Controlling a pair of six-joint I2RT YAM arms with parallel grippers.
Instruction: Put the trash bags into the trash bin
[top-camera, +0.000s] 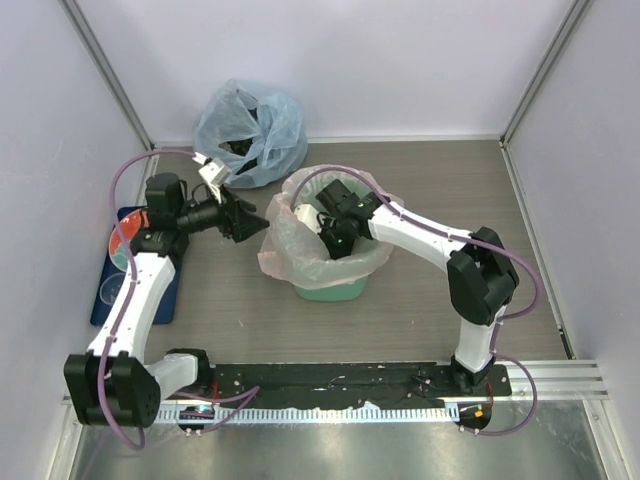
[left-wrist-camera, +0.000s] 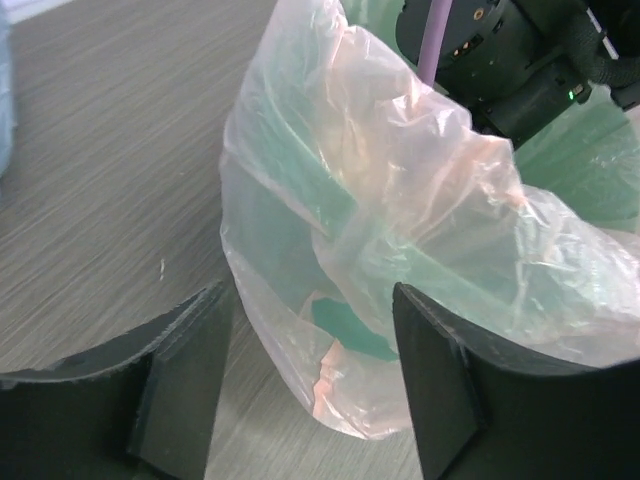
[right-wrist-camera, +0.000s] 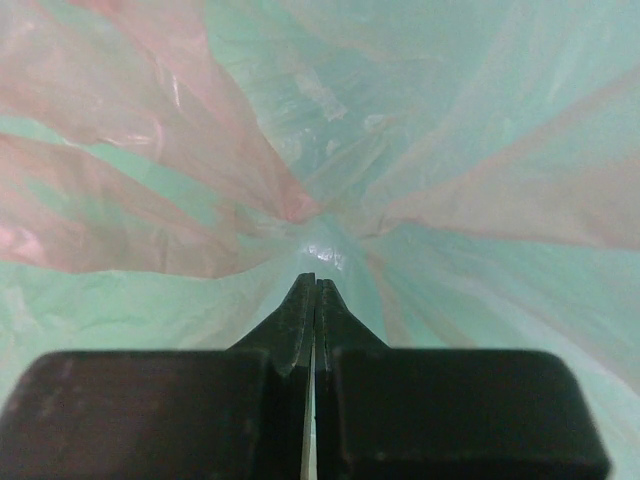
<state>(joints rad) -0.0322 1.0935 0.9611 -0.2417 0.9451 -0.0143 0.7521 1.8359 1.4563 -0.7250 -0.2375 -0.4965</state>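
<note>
The pale-pink trash bag (top-camera: 275, 245) lines the mint-green trash bin (top-camera: 330, 292) at the table's middle, and its loose edge spills over the bin's left rim. My left gripper (top-camera: 250, 222) hovers at that side, open. In the left wrist view the hanging fold of the bag (left-wrist-camera: 400, 200) lies between its fingers (left-wrist-camera: 185, 370) without touching them. My right gripper (top-camera: 338, 245) reaches down inside the bin. In the right wrist view it is shut (right-wrist-camera: 316, 282), tips together, with the bag's folds (right-wrist-camera: 180, 180) gathering just beyond them.
A bulging pale-blue plastic bag (top-camera: 250, 130) sits at the back left by the wall. A blue mat with a round plate (top-camera: 115, 265) lies along the left wall under my left arm. White walls enclose the table on three sides.
</note>
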